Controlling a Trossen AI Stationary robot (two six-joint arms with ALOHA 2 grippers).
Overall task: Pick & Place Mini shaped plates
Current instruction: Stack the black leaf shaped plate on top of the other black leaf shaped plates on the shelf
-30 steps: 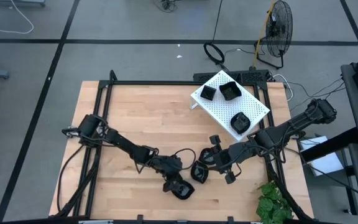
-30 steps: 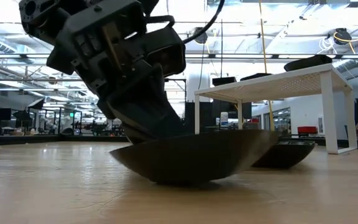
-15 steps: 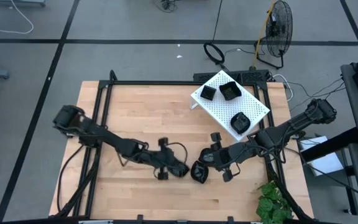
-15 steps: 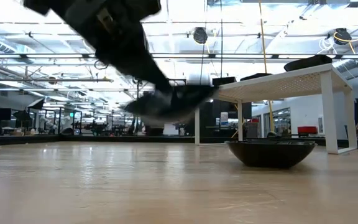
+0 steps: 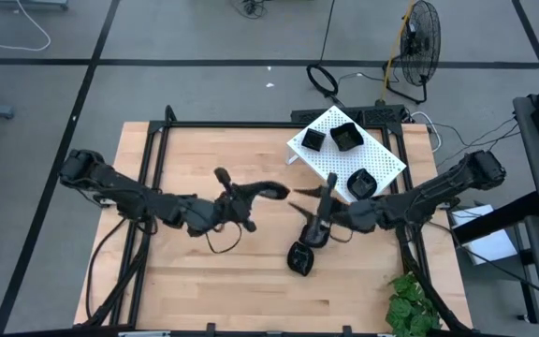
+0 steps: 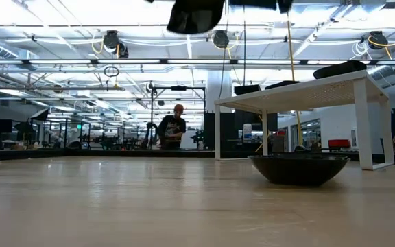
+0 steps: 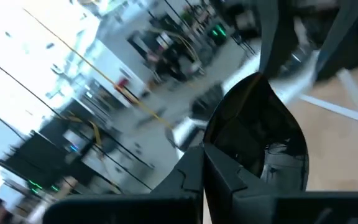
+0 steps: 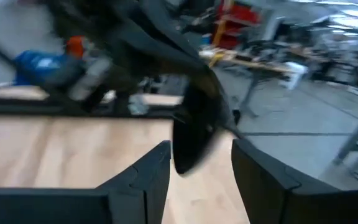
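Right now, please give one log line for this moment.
left gripper: shut on held plate, in the air | right gripper: open, facing it | loose plate: on table | rack: three plates

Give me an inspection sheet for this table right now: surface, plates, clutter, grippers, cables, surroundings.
Surface: wooden table, bare in the middle.
Job's things: three mini plates on the white perforated rack; one plate on the table; one plate held up in the air.
Clutter: nothing seen.
Grippers: left gripper shut on the raised plate; right gripper open, facing that plate from the other side.
Cables: black loop hanging under the left arm.
Surroundings: floor fan, green plant, a person far off in the low view.
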